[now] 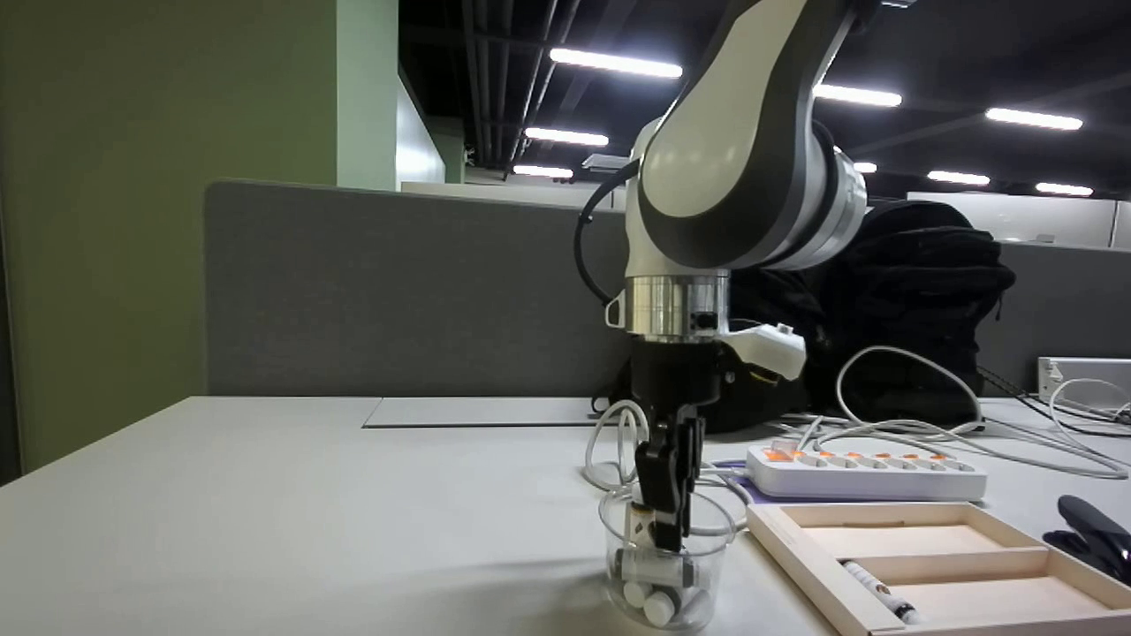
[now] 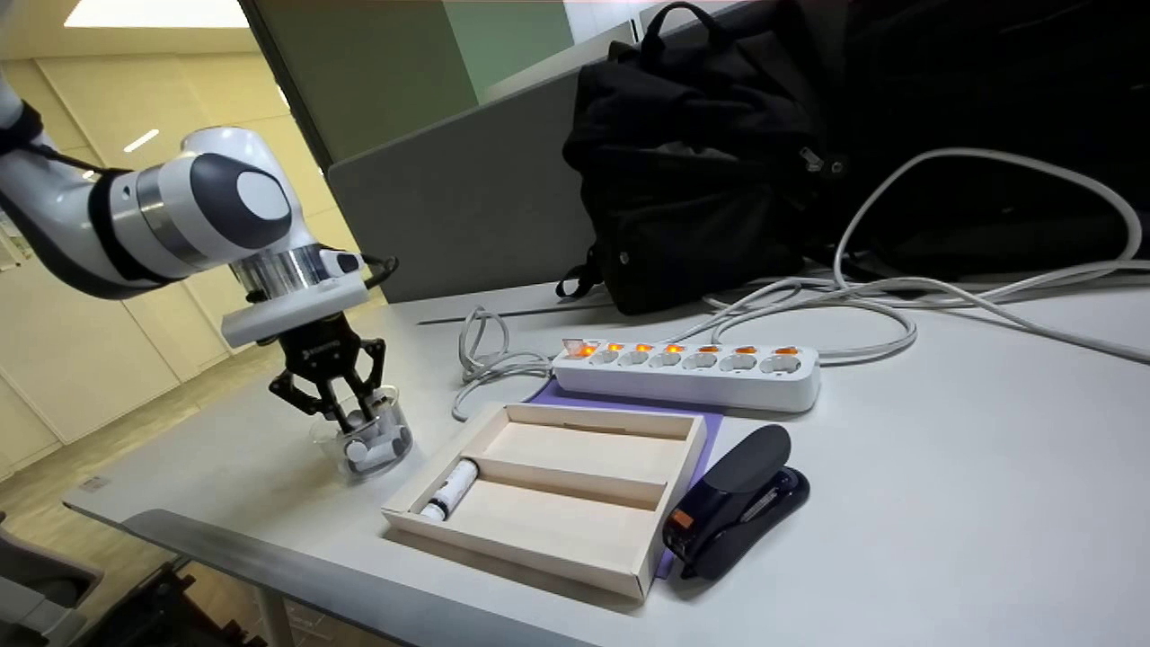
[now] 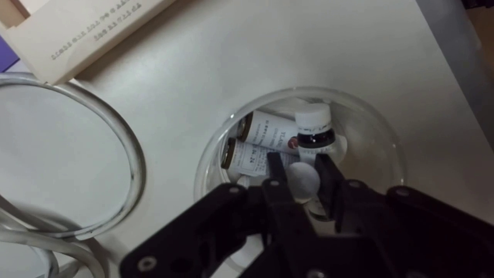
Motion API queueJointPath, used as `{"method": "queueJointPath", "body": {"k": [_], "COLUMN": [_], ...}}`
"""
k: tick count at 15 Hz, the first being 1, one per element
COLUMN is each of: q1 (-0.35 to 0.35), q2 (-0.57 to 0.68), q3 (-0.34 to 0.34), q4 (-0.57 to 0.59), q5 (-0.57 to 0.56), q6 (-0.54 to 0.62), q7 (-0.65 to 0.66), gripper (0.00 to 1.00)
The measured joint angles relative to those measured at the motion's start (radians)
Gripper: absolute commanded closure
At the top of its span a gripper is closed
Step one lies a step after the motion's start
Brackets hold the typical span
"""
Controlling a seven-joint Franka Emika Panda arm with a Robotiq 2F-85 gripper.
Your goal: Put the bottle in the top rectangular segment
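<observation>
My gripper [image 1: 675,537] points down into a clear plastic cup [image 3: 387,123] that holds several small white-labelled bottles. In the wrist view its fingers [image 3: 299,159] lie close against both sides of a bottle [image 3: 303,180]; only its white cap shows clearly. The gripper also shows in an exterior view [image 2: 358,422], but there I cannot single out this bottle. The top rectangular segment [image 2: 584,449] is the far compartment of the pale wooden tray [image 2: 539,557] and also shows in an exterior view [image 1: 901,539]; I see nothing in it. The near compartment holds another white bottle [image 2: 453,488].
A white power strip [image 2: 683,382] with looped white cable [image 3: 135,158] lies behind the tray. A black stapler [image 2: 741,503] lies beside the tray. Black backpacks [image 2: 701,180] stand at the back against a grey partition [image 1: 398,291].
</observation>
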Motion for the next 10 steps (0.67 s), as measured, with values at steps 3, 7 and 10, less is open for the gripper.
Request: {"method": "queueJointPath", "body": {"k": [3,7,10], "q1": [-0.006,-0.034,-0.046], "q2": [-0.002,-0.048,-0.127], "q3": [0.001,0.031,0.039], "q4": [0.005,0.047,0.104], "q5": [0.007,0.088,0.153], "q6": [-0.011,-0.129,-0.292], "q7": [0.000,-0.024,-0.046], "gripper": [0.94,0.94,0.94]}}
